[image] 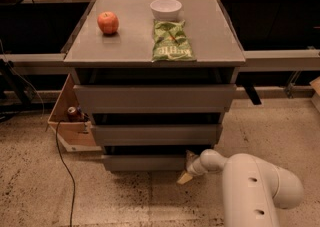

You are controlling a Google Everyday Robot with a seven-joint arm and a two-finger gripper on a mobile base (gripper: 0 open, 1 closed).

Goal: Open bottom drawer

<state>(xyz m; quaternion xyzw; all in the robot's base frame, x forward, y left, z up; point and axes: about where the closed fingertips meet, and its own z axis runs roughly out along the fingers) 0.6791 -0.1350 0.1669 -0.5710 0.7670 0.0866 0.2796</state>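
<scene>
The bottom drawer (pixel 145 162) is the lowest of three grey handle-less drawers in the cabinet, with a slim flat front close to the floor. It stands out slightly from the cabinet body. My gripper (pixel 187 167) is at the right end of the bottom drawer's front, low over the floor, at the end of my white arm (pixel 255 186) that reaches in from the lower right. One finger points up behind the drawer's front edge and a tan fingertip (pixel 184 178) points down toward the floor. The middle drawer (pixel 155 134) and top drawer (pixel 155 98) sit above.
On the cabinet top lie a red apple (pixel 108 22), a white bowl (pixel 165 8) and a green chip bag (pixel 171 41). A cardboard box (pixel 70 121) with a can stands on the floor at the left. A black cable (pixel 65 171) runs across the speckled floor.
</scene>
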